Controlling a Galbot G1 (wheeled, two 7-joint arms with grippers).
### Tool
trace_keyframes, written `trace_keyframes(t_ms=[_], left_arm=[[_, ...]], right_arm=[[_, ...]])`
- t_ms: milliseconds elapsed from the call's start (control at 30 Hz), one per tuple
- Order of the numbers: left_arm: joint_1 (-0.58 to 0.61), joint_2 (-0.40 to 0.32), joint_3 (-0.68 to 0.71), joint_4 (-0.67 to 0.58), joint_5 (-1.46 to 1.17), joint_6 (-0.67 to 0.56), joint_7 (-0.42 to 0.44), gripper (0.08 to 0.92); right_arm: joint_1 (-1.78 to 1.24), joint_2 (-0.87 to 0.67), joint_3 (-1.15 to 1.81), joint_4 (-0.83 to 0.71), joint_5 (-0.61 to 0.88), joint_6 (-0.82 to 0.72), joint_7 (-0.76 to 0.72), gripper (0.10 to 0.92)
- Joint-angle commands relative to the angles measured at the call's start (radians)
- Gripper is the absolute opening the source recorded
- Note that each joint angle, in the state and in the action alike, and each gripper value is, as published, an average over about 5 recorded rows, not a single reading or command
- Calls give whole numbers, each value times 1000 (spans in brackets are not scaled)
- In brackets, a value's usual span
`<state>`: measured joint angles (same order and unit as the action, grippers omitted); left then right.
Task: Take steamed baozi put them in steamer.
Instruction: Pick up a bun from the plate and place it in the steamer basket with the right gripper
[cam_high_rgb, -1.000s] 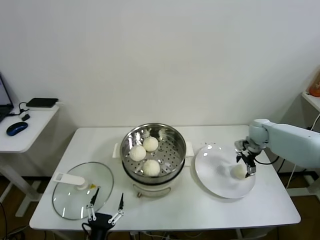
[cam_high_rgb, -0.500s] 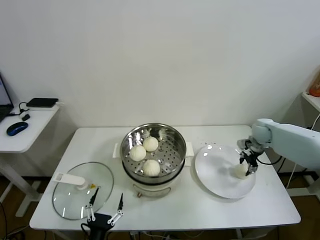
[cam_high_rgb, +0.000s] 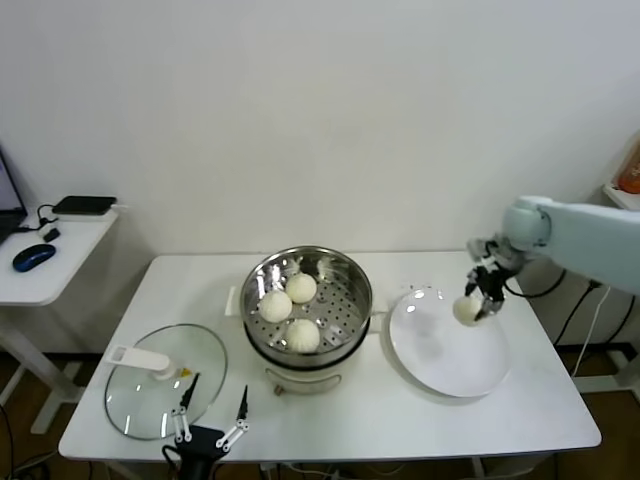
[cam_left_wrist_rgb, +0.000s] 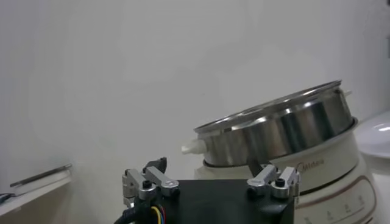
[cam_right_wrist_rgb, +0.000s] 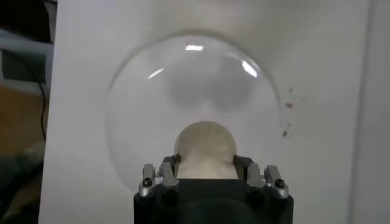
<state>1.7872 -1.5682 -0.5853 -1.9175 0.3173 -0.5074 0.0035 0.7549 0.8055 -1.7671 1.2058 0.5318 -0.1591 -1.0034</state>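
Note:
The steel steamer (cam_high_rgb: 350, 275) sits on its white cooker base at the table's middle and holds three creamy-white baozi (cam_high_rgb: 289, 303). My right gripper (cam_high_rgb: 478, 299) is shut on the fourth baozi (cam_high_rgb: 466, 309) and holds it in the air above the white plate (cam_high_rgb: 440, 360). In the right wrist view the baozi (cam_right_wrist_rgb: 205, 148) sits between the fingers, with the plate (cam_right_wrist_rgb: 140, 109) below it. My left gripper (cam_high_rgb: 211, 413) is open and empty at the table's front edge, near the steamer (cam_left_wrist_rgb: 286, 125).
The glass lid (cam_high_rgb: 150, 395) with its white handle lies at the front left of the table. A side desk (cam_high_rgb: 50, 265) with a mouse stands to the left. A cable hangs past the table's right edge.
My right gripper has closed on the last baozi on the plate and lifted it up and slightly toward the steamer. The left arm has not moved.

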Motion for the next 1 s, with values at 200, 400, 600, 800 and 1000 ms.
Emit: trace_keyframes(t_ms=[200, 400, 600, 800, 1000], left_arm=[[3, 5, 2, -19, -4, 2, 2, 823], [4, 1, 4, -23, -3, 2, 3, 823], [6, -2, 3, -21, -2, 2, 4, 823], [6, -2, -2, -18, -2, 4, 9, 823], [7, -3, -7, -16, -4, 3, 10, 823]], right_arm=[[392, 160, -67, 288, 445, -134, 71, 611], [346, 240, -12, 290, 488, -175, 114, 611], [254, 314, 25, 258, 477, -213, 148, 611], [175, 418, 24, 175, 444, -230, 138, 611], [115, 484, 10, 115, 424, -232, 127, 611]])
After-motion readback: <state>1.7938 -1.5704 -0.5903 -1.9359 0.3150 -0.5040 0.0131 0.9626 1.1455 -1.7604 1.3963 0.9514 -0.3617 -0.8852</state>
